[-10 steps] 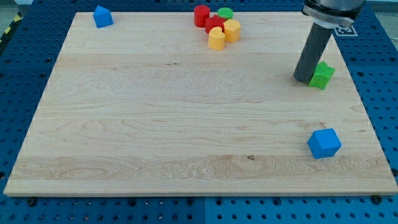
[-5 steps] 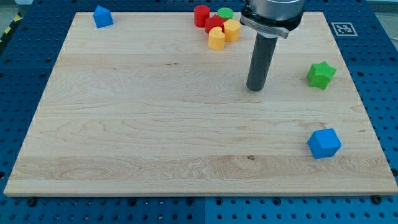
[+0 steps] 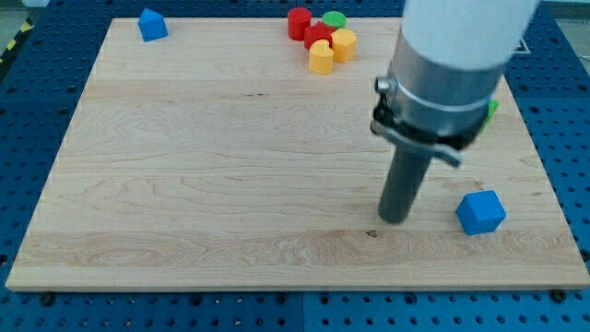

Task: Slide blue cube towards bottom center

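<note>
The blue cube [image 3: 480, 212] lies on the wooden board [image 3: 203, 175] near the view's bottom right. My tip [image 3: 395, 219] rests on the board just to the left of the cube, a short gap apart from it. The arm's grey body rises above the rod and hides most of the green star block [image 3: 491, 107], of which only a sliver shows at the view's right.
A second blue block [image 3: 152, 24] with a peaked top sits at the view's top left. A cluster at the top centre holds a red cylinder [image 3: 299, 22], a red block [image 3: 318, 35], a green cylinder [image 3: 334, 18] and two yellow blocks [image 3: 322, 57] [image 3: 343, 44].
My tip has moved from the right side beside the green star, leftward, then down towards the view's bottom, ending just left of the blue cube. No block has moved.
</note>
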Action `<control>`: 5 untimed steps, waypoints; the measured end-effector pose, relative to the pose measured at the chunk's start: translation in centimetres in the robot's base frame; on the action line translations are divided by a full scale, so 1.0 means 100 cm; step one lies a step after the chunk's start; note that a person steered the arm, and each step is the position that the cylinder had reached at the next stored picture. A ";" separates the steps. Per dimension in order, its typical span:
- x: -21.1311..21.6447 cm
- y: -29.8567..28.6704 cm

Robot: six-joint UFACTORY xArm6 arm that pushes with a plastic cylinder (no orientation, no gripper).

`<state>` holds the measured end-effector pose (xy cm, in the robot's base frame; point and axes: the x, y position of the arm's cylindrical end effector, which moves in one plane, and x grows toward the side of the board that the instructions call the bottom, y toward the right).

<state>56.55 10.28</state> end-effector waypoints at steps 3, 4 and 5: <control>0.023 0.021; 0.024 0.071; 0.024 0.143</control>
<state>58.95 24.56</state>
